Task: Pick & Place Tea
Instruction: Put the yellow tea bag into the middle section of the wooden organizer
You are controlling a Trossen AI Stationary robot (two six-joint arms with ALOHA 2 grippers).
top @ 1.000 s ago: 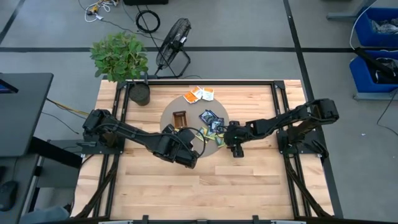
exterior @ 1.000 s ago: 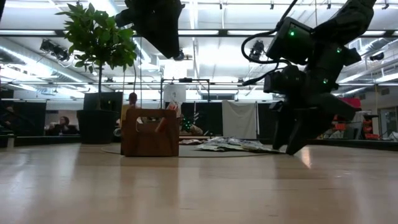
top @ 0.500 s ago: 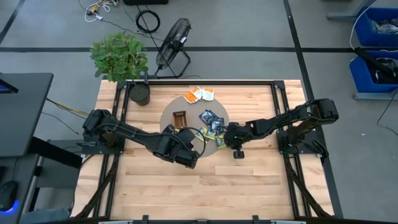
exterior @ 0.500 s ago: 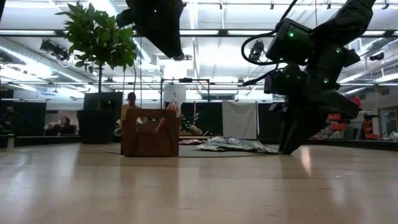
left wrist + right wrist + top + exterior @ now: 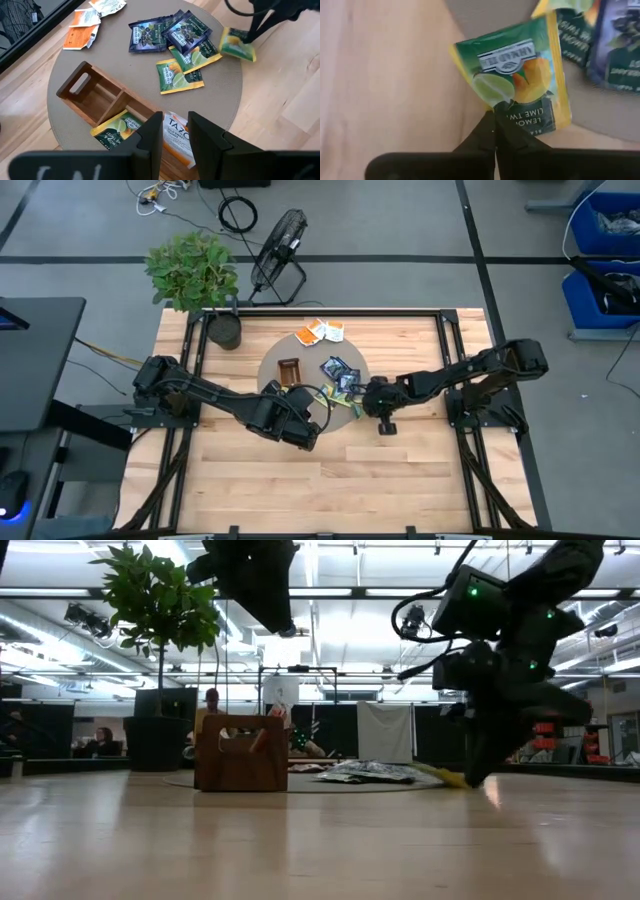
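the right pincer (image 5: 495,131) pinches a yellow-green square lemon-lime tea sachet (image 5: 520,85) at the grey round mat's (image 5: 150,107) four o'clock edge. the long brown wooden tray (image 5: 105,117) holds two sachets, about nine wait; left pincer (image 5: 175,132) hovers, part spread.

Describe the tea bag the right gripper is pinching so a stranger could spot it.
Find the round grey mat mid-table, then its edge nearest the right arm. There the right gripper pinches a yellow-green lemon-lime tea bag half off the mat; the other loose bags lie flat and untouched.

Hidden: near end of the long brown wooden tray (image 5: 102,107) lay behind the left gripper's dark fingers (image 5: 153,135) | Cut off: dark blue-black sachet (image 5: 620,55) at right-wrist frame edge | Blurred: its print unreadable
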